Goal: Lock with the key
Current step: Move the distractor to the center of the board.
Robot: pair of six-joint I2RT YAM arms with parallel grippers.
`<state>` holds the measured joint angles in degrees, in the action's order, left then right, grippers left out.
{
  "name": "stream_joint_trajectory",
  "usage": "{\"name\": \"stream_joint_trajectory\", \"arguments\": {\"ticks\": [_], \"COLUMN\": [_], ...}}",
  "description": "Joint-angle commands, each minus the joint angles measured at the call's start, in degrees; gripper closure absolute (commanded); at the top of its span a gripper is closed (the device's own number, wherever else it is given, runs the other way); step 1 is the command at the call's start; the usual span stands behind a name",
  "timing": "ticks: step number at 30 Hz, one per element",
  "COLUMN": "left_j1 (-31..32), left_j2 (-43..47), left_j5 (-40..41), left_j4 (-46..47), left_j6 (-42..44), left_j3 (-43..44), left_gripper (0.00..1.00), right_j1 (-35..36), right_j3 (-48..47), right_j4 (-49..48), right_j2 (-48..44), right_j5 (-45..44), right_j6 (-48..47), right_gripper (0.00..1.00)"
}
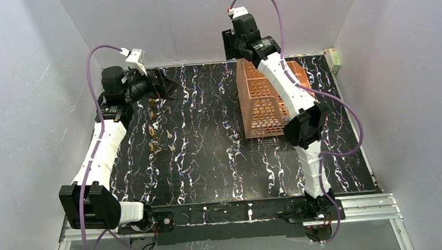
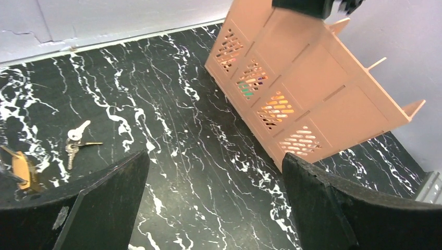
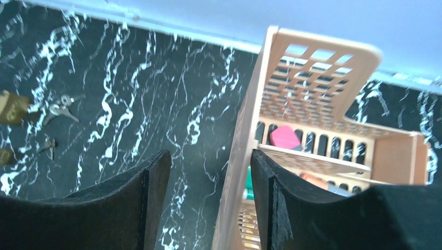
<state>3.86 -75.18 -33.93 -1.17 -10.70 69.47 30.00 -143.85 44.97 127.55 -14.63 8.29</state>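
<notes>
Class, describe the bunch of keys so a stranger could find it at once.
On the black marbled table, look away from the tall peach rack to the opposite side. There lies the bunch of keys: thin and silvery, unlike the chunky brass padlock nearby.

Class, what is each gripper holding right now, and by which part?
Nothing is held. The left gripper is open and empty; the right gripper is open beside the rack, not clamped.
</notes>
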Motion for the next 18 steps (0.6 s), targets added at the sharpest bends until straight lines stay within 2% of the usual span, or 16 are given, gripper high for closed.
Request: {"name": "stream_joint_trajectory", "arguments": {"ticks": [1,5,13,15,18], "left_j1": [1.79,3.47,7.9,8.99,10.81], "left_j2": [3.37,3.23,4.87,5.28,5.22], "left_j5": [-0.97,-0.55,1.15,1.82,2.59], "left_j4": [0.88,0.84,0.83,0.87,0.87], "left_j6": [-1.48,-1.91,-2.03,-2.15,-2.27], "left_j3": [-0.76,-0.71,-1.14,-1.86,-2.25], "left_gripper": [0.02,0.02,0.02,0.02,0.02], "right_j1": [-0.23,-0.25,-0.25,-0.25,-0.21], "right_j3": [2.88,12.66,41.64,46.22,51.86], "right_j4": [-13.65,-9.5,3.31,5.67,7.65], "right_j2": [-14.22,-25.63,-50.9,-54.97,-58.08], "right_j5": [-2.04,-3.26,-10.41,-8.31,-0.12], "right_j6": [-3.63,-3.63,2.62,3.92,4.52], "right_gripper": [0.34,0.3,0.31,0.32,0.32]}}
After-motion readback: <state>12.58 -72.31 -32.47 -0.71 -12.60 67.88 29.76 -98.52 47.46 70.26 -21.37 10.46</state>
